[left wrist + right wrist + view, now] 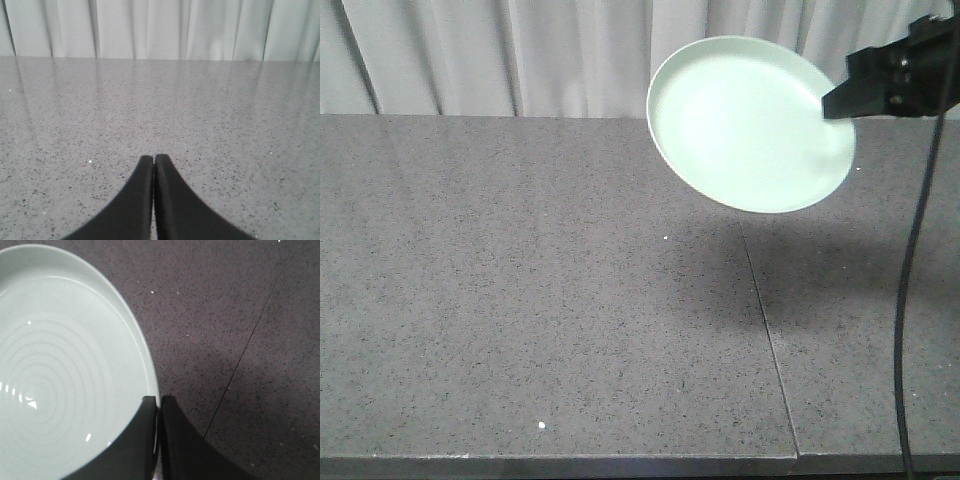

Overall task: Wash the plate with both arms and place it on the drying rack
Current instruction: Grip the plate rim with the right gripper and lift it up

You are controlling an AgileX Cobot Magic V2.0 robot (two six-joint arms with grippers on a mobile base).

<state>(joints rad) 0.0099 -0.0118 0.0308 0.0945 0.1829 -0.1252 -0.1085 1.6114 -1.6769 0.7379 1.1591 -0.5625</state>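
Note:
The pale mint-green plate [745,122] hangs tilted in the air above the grey stone counter [520,300], at the upper right of the front view. My right gripper [832,103] is shut on its right rim, one finger on each face. In the right wrist view the plate [65,370] fills the left side, and the right gripper [159,401] pinches its edge. My left gripper [153,159] is shut with nothing in it, low over bare counter. It does not appear in the front view. The drying rack is out of view.
A white curtain [520,50] hangs behind the counter's far edge. A thin seam [767,330] runs front to back through the counter on the right. A black cable [912,300] hangs down at the far right. The counter's front edge [560,462] is near.

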